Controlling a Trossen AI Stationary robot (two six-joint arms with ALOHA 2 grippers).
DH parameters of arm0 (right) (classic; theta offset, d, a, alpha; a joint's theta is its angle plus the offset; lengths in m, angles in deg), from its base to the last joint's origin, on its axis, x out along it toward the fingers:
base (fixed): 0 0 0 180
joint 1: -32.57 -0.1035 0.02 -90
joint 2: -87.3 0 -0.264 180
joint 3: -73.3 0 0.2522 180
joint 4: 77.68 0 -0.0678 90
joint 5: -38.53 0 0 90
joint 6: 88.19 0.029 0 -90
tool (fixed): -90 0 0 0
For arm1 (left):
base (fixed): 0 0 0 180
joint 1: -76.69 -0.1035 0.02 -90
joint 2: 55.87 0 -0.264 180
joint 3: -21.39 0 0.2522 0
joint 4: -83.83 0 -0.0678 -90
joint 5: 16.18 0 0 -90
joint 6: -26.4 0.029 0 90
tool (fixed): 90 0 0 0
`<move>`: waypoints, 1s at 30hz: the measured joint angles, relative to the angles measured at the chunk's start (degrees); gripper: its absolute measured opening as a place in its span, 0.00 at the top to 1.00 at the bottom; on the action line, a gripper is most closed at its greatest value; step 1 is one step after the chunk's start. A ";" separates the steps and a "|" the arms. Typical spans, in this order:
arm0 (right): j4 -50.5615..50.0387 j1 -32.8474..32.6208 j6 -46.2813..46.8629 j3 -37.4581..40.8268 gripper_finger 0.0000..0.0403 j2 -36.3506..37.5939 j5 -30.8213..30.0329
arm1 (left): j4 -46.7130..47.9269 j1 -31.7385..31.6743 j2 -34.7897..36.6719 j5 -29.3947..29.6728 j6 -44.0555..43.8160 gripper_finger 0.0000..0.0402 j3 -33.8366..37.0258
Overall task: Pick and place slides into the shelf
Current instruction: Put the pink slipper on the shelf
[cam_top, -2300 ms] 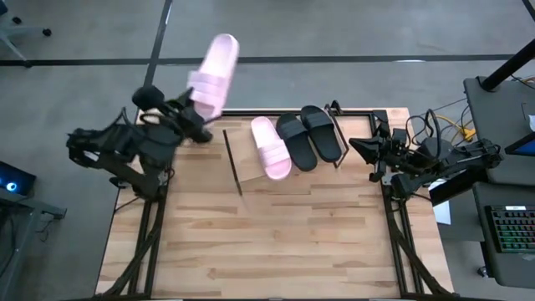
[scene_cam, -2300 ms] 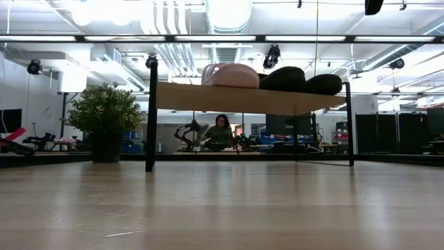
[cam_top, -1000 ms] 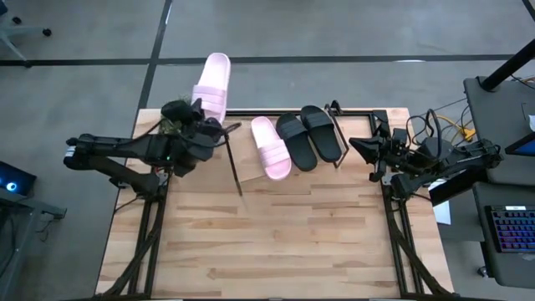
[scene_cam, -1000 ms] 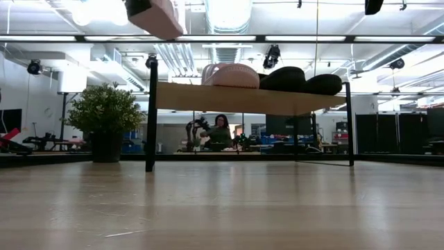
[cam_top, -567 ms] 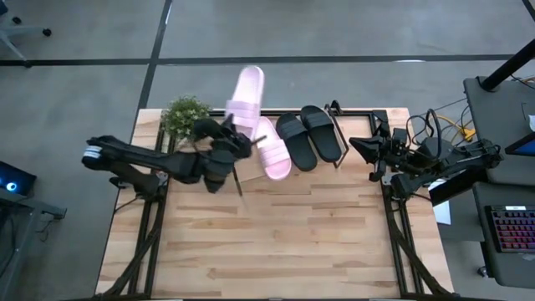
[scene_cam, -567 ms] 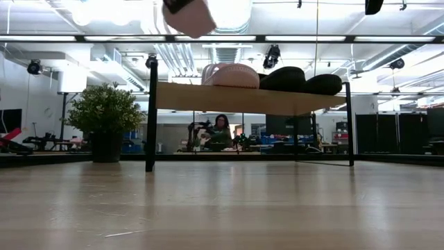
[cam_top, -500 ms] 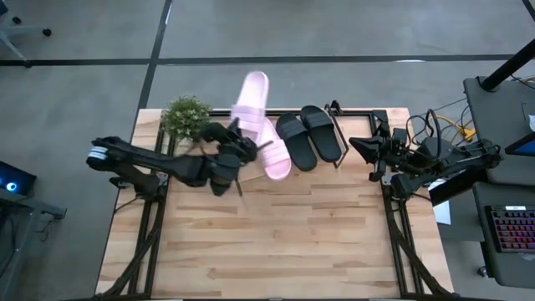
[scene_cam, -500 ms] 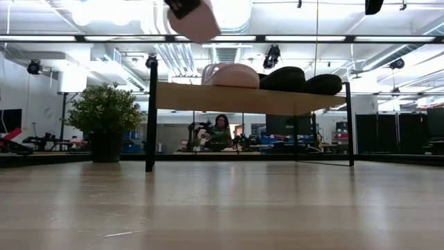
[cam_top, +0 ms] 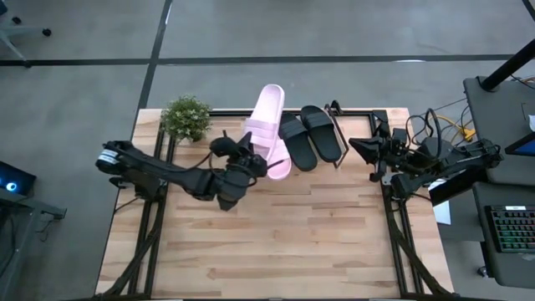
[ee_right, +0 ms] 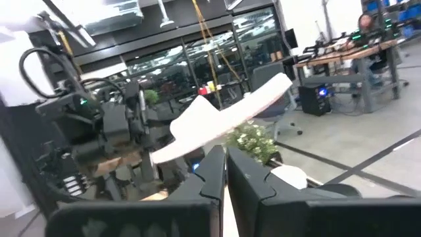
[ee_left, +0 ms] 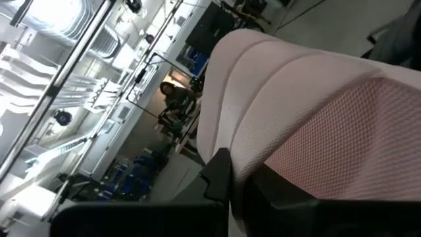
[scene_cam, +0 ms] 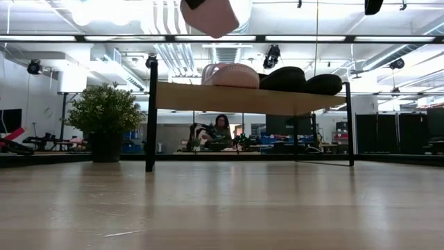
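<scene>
My left gripper (cam_top: 251, 160) is shut on a pale pink slide (cam_top: 266, 117) and holds it in the air over the left part of the shelf (scene_cam: 243, 97). The slide's near end (scene_cam: 211, 15) shows at the top of the low view. On the shelf lie the other pink slide (scene_cam: 232, 75), partly hidden under the held one in the high view, and two black slides (cam_top: 294, 142) (cam_top: 324, 132). My right gripper (cam_top: 355, 147) waits shut at the table's right edge, beside the shelf. My left gripper pinches the pink slide's near end (ee_left: 247, 168), close to the strap, between its two fingers (ee_left: 217, 178). The fingers come level from the near left and lie along the slide. It sticks out past them toward the far edge, lifted clear above the shelf.
A potted plant (cam_top: 185, 117) stands at the table's far left corner, left of the shelf's black rod frame (cam_top: 355, 111). The near half of the wooden tabletop (cam_top: 276, 242) is bare. A person (scene_cam: 220, 130) sits in the room beyond the table.
My left gripper has carried the pink slide toward the table's right edge and well down, from above the plant to above the shelf's left part. It has rolled slightly. The slide stays lifted clear. The plant, covered before, now shows.
</scene>
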 joint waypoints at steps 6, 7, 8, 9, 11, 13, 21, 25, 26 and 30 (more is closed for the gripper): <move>0.18 0.01 3.92 0.00 0.94 -0.32 0.80 | 0.14 1.20 0.34 -0.02 0.15 1.00 -1.42; 0.35 0.00 4.66 0.00 0.92 -0.66 0.99 | 0.13 1.39 0.31 -0.02 0.47 1.00 -1.53; 0.30 0.00 5.81 0.00 0.89 -0.96 1.28 | 0.12 1.59 0.28 -0.01 1.31 1.00 -1.56; 0.15 0.00 7.22 0.01 0.85 -1.21 1.52 | 0.14 1.75 0.23 -0.02 2.34 1.00 -1.56; 0.16 0.00 10.21 0.02 0.76 -1.91 2.34 | 0.17 2.01 0.11 -0.03 2.80 1.00 -1.56; 0.32 0.00 12.93 0.02 0.66 -2.56 2.36 | 0.18 2.05 0.08 -0.14 2.83 1.00 -1.56; 7.91 2.05 30.91 0.02 0.33 -7.51 2.24 | 0.16 2.11 0.08 -0.06 3.36 1.00 -1.71; 17.71 5.03 33.77 0.02 0.26 -12.01 2.18 | 0.20 2.51 0.06 -0.07 3.41 1.00 -2.36; 19.25 6.02 33.87 0.02 0.26 -13.16 2.19 | 0.21 2.69 0.06 -0.07 3.41 1.00 -2.68; 20.74 9.80 38.35 0.02 0.26 -17.16 2.75 | 0.17 3.70 0.06 -0.04 4.52 1.00 -4.10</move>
